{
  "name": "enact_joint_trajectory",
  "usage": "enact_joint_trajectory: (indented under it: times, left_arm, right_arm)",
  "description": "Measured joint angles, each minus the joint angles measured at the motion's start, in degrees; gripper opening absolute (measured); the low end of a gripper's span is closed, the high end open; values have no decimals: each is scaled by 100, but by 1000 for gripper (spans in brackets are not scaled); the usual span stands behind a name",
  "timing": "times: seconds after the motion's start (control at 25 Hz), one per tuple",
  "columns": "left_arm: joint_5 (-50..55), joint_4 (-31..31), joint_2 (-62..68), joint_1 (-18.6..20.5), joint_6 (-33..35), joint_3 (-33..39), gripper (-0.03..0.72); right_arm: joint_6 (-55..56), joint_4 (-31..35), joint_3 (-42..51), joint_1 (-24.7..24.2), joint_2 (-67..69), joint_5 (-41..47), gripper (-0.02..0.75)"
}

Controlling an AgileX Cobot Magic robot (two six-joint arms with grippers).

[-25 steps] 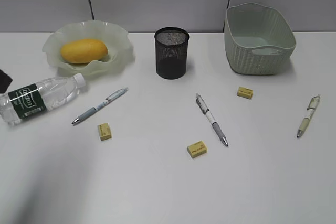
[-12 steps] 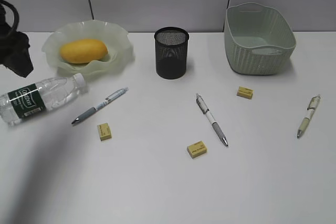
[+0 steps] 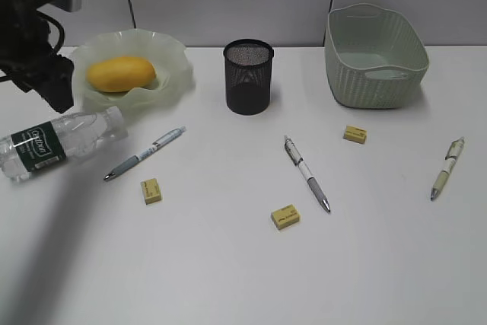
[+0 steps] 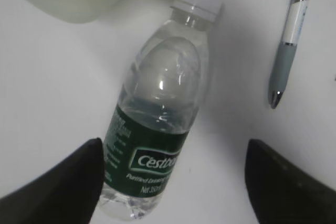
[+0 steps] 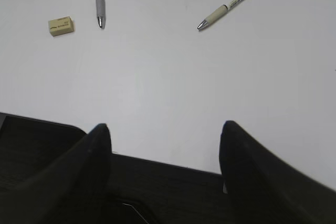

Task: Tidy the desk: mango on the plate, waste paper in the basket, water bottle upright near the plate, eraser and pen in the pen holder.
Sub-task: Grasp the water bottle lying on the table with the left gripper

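The water bottle [image 3: 57,142] lies on its side at the desk's left, cap toward the plate [image 3: 172,52]. My left gripper [image 3: 55,87] hovers over it, open; in the left wrist view the bottle [image 4: 163,93] lies between the spread fingers, its label beside the left one, untouched by the right. The left gripper [image 4: 173,145] holds nothing. The mango [image 3: 122,72] rests on the plate. The pen holder [image 3: 249,78] stands mid-back, the basket [image 3: 373,58] back right. No waste paper shows. My right gripper [image 5: 165,127] is open and empty above the desk's front edge.
Three pens lie loose: one [image 3: 144,154] beside the bottle, one [image 3: 307,173] in the middle, one [image 3: 447,167] at the right. Three yellow erasers [image 3: 151,191] [image 3: 284,216] [image 3: 354,134] are scattered. A dark strip [image 5: 157,182] runs below the desk edge.
My left arm has come in from the left edge and descended toward the plate, now standing over the bottle. Bottle, pens and erasers have not moved.
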Motion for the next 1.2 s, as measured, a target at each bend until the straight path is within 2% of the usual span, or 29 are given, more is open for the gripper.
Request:
enact_joint_trajectory:
  times: [0.2,0.48,1.0,1.2]
  left_arm:
    - [330,8,749,0,519,-465,650]
    - [156,289,1193,0,977,-507,650]
    - [-133,335,1773,0,1127,-837,644]
    - [-181,346,1943,0,1127,-844,610]
  right_arm:
    - [0,0,0,0,0,0,510]
    - [0,0,0,0,0,0,510]
    - [0,0,0,0,0,0,510]
    - [0,0,0,0,0,0,510]
